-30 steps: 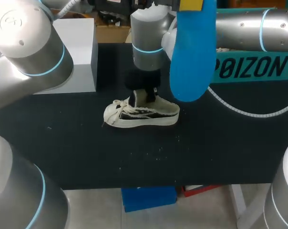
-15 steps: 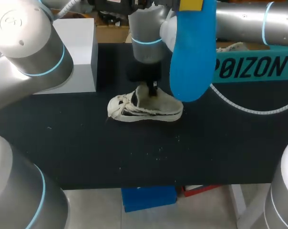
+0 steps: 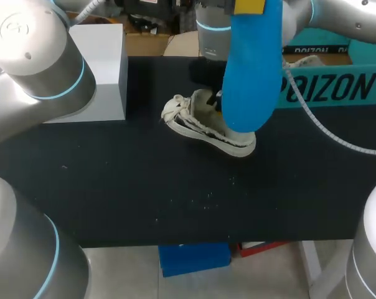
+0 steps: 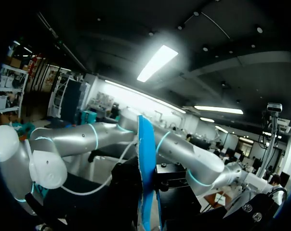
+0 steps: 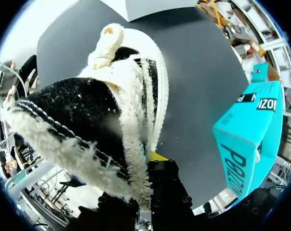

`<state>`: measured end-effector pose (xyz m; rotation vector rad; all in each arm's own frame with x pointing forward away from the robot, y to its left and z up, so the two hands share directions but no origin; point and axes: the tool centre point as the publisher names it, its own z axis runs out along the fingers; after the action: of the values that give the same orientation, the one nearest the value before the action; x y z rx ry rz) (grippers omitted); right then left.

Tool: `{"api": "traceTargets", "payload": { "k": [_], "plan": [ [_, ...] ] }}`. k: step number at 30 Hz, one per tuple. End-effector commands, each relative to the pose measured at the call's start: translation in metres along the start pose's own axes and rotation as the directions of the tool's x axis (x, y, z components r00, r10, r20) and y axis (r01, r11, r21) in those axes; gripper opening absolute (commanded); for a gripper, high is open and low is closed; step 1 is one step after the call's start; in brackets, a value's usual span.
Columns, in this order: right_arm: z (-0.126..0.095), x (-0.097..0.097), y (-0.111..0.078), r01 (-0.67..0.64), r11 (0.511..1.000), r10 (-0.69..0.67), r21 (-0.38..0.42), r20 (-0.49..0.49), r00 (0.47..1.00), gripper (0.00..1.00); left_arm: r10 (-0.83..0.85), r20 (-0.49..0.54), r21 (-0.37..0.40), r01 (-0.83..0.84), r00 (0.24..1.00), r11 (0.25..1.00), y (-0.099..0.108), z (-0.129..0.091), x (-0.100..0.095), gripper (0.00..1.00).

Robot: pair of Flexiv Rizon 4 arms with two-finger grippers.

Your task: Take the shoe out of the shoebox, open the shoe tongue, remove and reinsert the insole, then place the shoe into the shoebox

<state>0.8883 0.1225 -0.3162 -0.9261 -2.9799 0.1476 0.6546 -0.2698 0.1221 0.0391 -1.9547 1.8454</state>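
Bench surface is plain black, with a white box at its back left and the teal shoebox at its back right. Between them the right claw pinches the shoe by its collar, tilted. The left claw grips the blue insole, hanging high over the bench.

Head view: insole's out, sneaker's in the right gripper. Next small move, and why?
Probably keep turning the sneaker over the bench, then let it go. The left gripper holds the insole upright in the air, and the right gripper holds the sneaker tilted beside it, and reinsertion is still to come.
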Motion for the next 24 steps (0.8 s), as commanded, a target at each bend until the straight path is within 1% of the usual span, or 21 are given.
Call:
{"api": "traceTargets", "payload": {
  "k": [1, 6, 7, 10, 17, 24],
  "plan": [
    [0.019, 0.003, -0.003, -0.855, 0.519, 0.853, -0.007, -0.049, 0.519, 0.00, -0.001, 0.003, -0.001, 0.001, 1.000, 1.000, 0.000, 0.002, 0.000, 0.00],
    [0.028, -0.001, -0.006, -0.918, 0.396, 0.918, -0.003, -0.041, 0.395, 0.00, -0.001, 0.003, -0.001, 0.001, 1.000, 1.000, 0.000, 0.002, 0.000, 0.00],
    [0.029, -0.002, -0.006, -0.927, 0.375, 0.926, 0.000, -0.045, 0.375, 0.00, -0.001, 0.003, -0.001, 0.001, 1.000, 1.000, 0.000, 0.002, 0.000, 0.00],
    [0.032, -0.003, -0.007, -0.942, 0.337, 0.941, 0.001, -0.046, 0.336, 0.00, -0.001, 0.003, -0.001, 0.001, 1.000, 1.000, 0.000, 0.002, 0.000, 0.00],
    [0.040, -0.005, -0.006, -0.948, 0.317, 0.947, 0.006, -0.056, 0.316, 0.00, -0.001, 0.003, -0.001, 0.001, 1.000, 1.000, 0.000, 0.002, 0.000, 0.00],
    [0.051, -0.002, 0.001, -0.948, 0.317, 0.947, 0.006, -0.048, 0.317, 0.00, -0.001, 0.003, -0.001, 0.001, 1.000, 1.000, 0.000, 0.002, 0.000, 0.00]
  ]
}}
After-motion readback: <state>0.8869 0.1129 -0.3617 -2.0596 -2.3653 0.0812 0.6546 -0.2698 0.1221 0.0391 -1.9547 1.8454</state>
